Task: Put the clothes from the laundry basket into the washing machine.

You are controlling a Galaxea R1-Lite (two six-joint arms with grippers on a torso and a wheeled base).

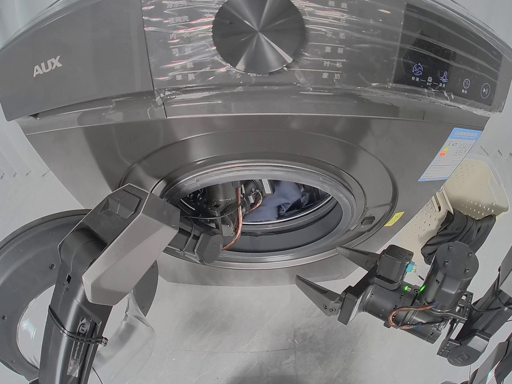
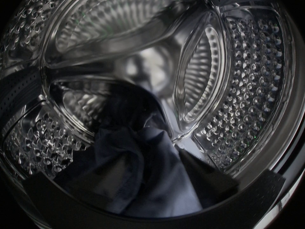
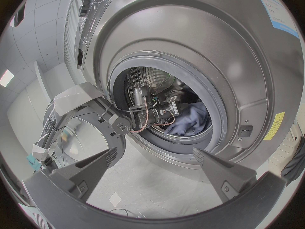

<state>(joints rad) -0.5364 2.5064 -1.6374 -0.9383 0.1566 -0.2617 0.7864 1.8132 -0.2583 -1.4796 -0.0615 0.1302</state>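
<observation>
blue garment (image 1: 288,201) is in the washer (image 1: 320,134) drum, with the left gripper (image 2: 111,166) in there over it, fingers apart. right gripper (image 1: 318,265) hangs outside by the door opening, fingers apart, empty. dark garment (image 1: 458,230) is draped on the basket (image 1: 474,188) rim, so i'd say partway done.
</observation>
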